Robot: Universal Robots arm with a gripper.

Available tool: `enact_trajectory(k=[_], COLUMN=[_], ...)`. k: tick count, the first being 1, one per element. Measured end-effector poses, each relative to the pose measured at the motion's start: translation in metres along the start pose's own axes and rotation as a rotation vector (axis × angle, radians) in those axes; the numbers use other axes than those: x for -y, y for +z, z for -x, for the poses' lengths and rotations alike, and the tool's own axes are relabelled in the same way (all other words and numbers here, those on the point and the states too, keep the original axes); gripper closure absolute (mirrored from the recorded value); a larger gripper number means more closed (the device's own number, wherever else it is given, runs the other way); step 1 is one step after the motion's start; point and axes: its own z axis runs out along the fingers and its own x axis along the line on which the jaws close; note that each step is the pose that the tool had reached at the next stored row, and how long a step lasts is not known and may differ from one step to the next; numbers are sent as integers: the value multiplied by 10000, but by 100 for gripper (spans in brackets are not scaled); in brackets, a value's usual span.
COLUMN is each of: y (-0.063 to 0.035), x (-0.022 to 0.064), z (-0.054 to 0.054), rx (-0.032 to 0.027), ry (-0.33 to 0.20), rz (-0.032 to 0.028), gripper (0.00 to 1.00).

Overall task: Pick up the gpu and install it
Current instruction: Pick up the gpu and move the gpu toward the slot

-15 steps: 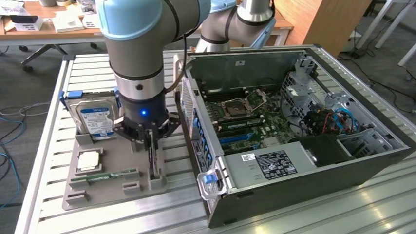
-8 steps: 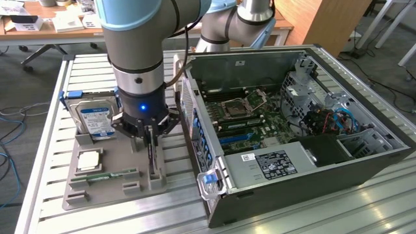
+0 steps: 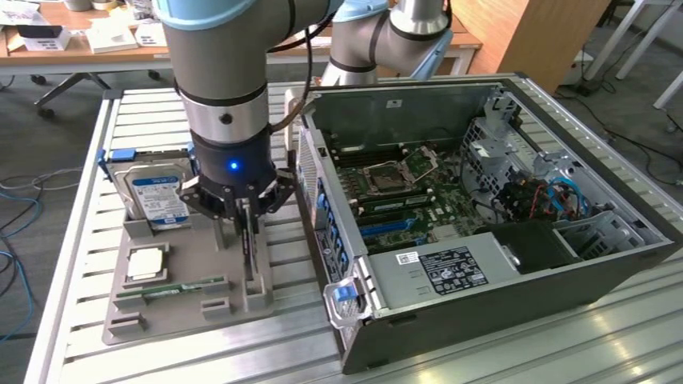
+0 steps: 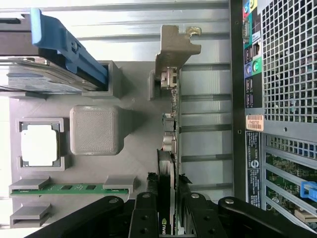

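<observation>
Exterior view: grey tray on slatted desk. It holds the hard drive upright, a CPU in a square recess, a green RAM stick in a slot, and the gpu on edge at the side nearest the open PC case. The case lies on its side with its motherboard exposed. Arm vertical, hand pointing straight down over the gpu.

Wrist view: gpu sits in the tray, silvery bracket at the far end. Hand partly closed, fingers pressed on both faces of the card, grasping it. Hard drive, CPU and RAM stick are seated, well apart from the hand.
</observation>
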Motion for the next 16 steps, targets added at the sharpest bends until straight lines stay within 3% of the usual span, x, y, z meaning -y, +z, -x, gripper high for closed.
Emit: enact_trajectory(k=[16], y=[-492], x=[-17], z=[5], rx=[0], ry=[-1], rz=[-5], gripper=[74])
